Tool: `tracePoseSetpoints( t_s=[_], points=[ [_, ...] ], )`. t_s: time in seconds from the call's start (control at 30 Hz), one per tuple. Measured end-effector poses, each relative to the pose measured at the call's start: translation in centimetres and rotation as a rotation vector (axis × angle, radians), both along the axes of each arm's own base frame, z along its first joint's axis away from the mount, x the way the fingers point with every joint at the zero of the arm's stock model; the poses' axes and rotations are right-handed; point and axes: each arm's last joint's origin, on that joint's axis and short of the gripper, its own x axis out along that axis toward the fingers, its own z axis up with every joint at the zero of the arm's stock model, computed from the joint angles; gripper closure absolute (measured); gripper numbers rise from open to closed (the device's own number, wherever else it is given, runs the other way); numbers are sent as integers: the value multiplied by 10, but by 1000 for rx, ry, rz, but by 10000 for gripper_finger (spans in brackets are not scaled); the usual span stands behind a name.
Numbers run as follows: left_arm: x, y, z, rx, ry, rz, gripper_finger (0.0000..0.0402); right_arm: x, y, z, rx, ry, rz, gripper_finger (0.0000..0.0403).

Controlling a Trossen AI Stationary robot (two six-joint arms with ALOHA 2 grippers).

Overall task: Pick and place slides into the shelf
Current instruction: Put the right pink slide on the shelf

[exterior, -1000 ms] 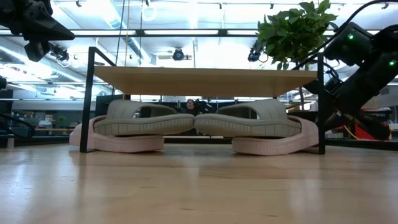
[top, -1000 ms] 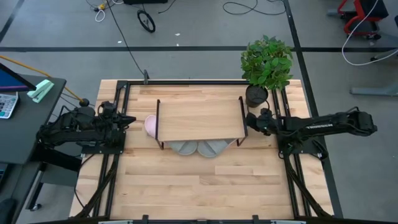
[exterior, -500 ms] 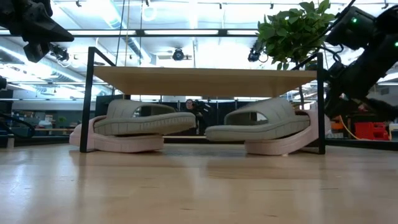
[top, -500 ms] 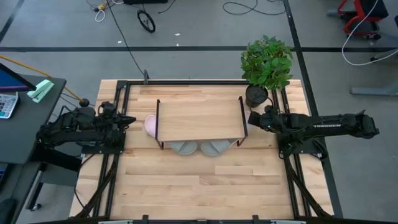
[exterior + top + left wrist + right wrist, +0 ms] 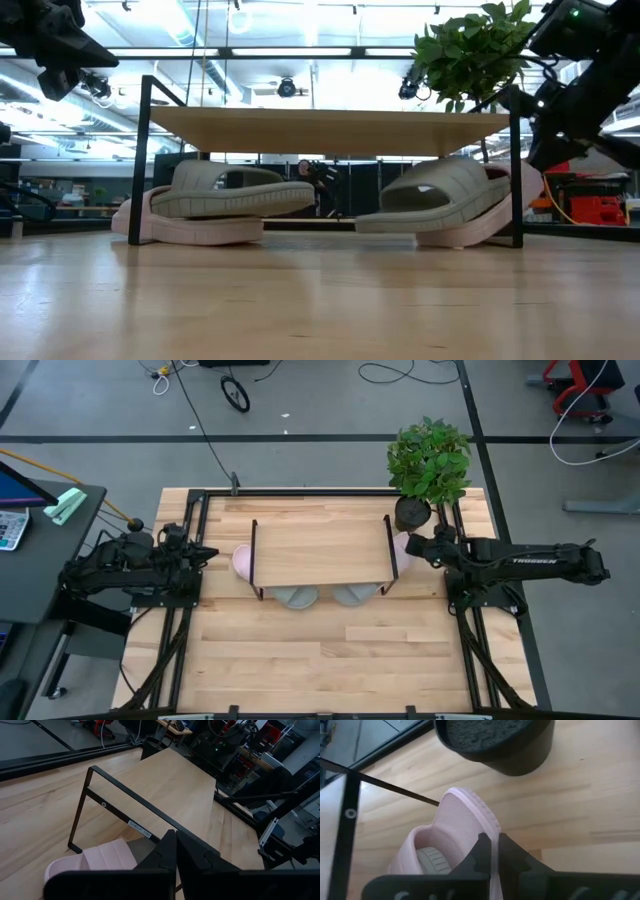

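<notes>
Slides (image 5: pixel 296 596) mostly under shelf (image 5: pixel 320 550)

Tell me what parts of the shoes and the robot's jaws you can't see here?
- High view: the shelf board covers most of the grey slides; only their ends show.
- Low view: the pink slides sit mostly under the grey ones.
- Right wrist view: the right gripper shut on a pink slide; its fingers hide the pinch spot.

The small wood shelf (image 5: pixel 320 550) with black ends stands on the table, with a grey slide on a pink slide (image 5: pixel 205 228) under its left side and a tilted grey-on-pink stack (image 5: pixel 450 195) under its right.
</notes>
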Motion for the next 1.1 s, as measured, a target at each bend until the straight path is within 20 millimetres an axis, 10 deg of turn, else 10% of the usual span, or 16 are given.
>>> tracePoseSetpoints(
  t_s=[1.1],
  points=[
    [0, 0, -2, -1, 17, 0, 387, -48, 4, 86, -81, 300, -45, 391]
  ],
)
